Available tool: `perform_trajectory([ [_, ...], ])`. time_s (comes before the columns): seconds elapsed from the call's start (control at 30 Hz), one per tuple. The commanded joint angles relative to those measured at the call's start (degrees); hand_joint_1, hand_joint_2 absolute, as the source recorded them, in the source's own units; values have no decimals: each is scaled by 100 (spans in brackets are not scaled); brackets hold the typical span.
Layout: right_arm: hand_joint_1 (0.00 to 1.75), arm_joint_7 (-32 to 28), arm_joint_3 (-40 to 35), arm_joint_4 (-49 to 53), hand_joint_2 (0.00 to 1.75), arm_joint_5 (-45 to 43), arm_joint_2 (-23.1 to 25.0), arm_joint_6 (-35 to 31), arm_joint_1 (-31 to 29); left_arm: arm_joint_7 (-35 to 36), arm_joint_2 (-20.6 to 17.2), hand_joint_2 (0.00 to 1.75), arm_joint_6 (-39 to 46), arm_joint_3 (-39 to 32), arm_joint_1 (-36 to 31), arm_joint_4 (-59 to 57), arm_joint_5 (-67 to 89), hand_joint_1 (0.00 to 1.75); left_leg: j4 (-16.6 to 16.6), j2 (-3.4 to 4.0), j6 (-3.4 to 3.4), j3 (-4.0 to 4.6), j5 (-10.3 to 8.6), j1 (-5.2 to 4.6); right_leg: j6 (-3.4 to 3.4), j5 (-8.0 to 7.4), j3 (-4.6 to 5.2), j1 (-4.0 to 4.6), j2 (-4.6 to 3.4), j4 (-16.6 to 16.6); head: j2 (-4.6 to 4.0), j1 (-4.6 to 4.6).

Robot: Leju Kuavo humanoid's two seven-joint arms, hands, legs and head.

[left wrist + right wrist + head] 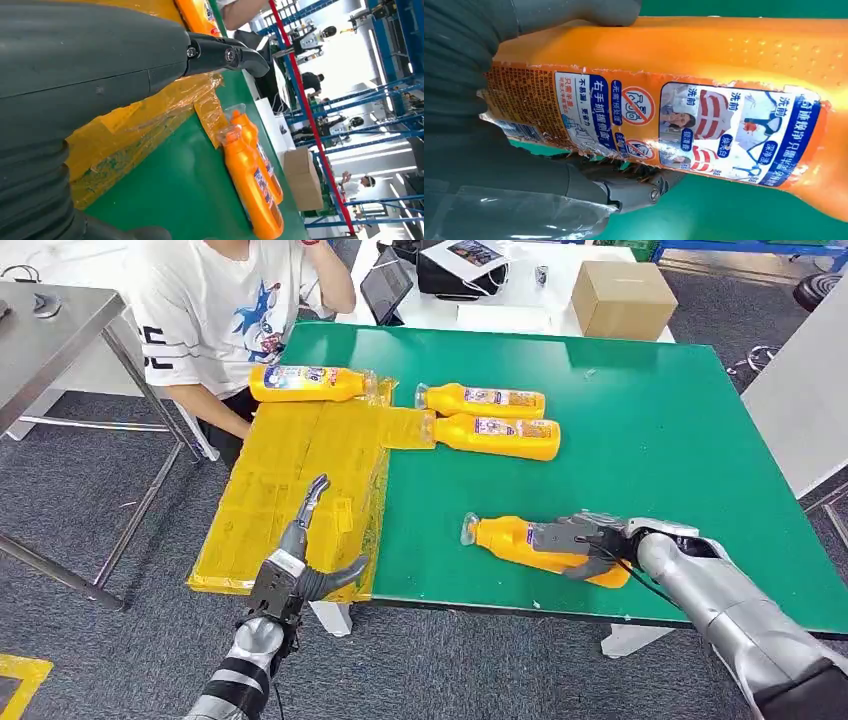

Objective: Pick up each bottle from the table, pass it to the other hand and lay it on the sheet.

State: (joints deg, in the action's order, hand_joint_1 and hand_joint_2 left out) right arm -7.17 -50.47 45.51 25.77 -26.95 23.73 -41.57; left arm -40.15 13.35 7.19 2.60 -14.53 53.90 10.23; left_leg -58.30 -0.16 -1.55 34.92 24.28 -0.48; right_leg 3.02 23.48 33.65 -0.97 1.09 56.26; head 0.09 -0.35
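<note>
My right hand [585, 540] grips an orange bottle [520, 537] lying near the front edge of the green table [640, 430]; its label fills the right wrist view [684, 125], with the fingers [634, 187] wrapped under it. Two more orange bottles [485, 399] [500, 435] lie side by side mid-table, also in the left wrist view [252, 185]. A fourth bottle [305, 383] lies at the far end of the yellow sheet [290, 480]. My left hand [300, 565] is open over the sheet's near corner, fingers spread, holding nothing.
A person in a white T-shirt [215, 310] sits at the table's far left corner, by the sheet. A cardboard box [622, 298] and a tablet [386, 285] stand on a white table behind. A steel table [50, 330] is at the left.
</note>
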Motion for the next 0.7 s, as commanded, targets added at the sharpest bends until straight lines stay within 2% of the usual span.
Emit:
perform_trajectory([
  [0.03,175,11,-269,-108,175,146,172,-788,416,15,0,175,5,20,-157,-281,8,0,10,-7,14,-17,2,13,-15,-1,-24,13,-1,-17,0,0],
  [0.1,175,5,375,32,175,423,590,-1690,869,15,15,175,-34,-55,-30,-96,33,0,4,-4,8,-12,2,9,-9,0,-16,9,0,-9,0,2],
  [0.2,175,11,506,90,175,530,564,-1612,887,15,22,175,-53,-65,-36,-99,60,0,10,31,13,-16,0,13,-27,-22,-7,13,-27,-13,0,0],
  [0.33,175,11,506,90,175,530,564,-1612,887,15,22,175,-53,-65,-36,-99,60,0,5,30,6,-20,1,8,-18,-19,-7,9,-22,-5,0,2],
  [0.37,175,-99,783,172,175,564,676,-1953,1016,15,31,175,-11,-81,-12,-63,88,0,9,31,11,-24,2,12,-23,-19,-12,12,-26,-11,0,0],
  [0.4,175,-190,1222,321,175,703,921,-2418,1226,21,39,175,-5,-110,46,30,108,0,7,30,8,-21,1,10,-20,-19,-9,11,-23,-9,0,2],
  [0.43,175,-299,1905,692,175,921,1375,-3074,1555,52,49,175,15,-156,158,208,140,0,13,34,14,-28,2,16,-27,-21,-15,17,-30,-18,0,2],
  [0.5,175,-543,2729,1486,175,1194,2050,-3934,1977,107,65,175,20,-205,337,500,167,0,10,54,10,-25,5,18,-22,-24,-10,19,-46,-13,0,4],
  [0.53,175,-594,2956,2035,175,1387,2316,-4159,2160,142,71,175,16,-191,450,685,191,0,14,58,16,-29,6,20,-28,-23,-11,22,-53,-15,0,2],
  [0.6,175,-904,3367,2920,175,1198,2667,-4630,2446,186,88,175,-15,-131,569,883,181,0,6,90,21,-10,15,21,-33,-20,15,24,-86,4,0,4],
  [0.7,175,-1449,3810,3763,175,770,2964,-5100,2748,269,102,175,-78,-6,620,1021,81,0,2,64,22,26,12,19,-31,-11,53,24,-60,18,0,-15],
])
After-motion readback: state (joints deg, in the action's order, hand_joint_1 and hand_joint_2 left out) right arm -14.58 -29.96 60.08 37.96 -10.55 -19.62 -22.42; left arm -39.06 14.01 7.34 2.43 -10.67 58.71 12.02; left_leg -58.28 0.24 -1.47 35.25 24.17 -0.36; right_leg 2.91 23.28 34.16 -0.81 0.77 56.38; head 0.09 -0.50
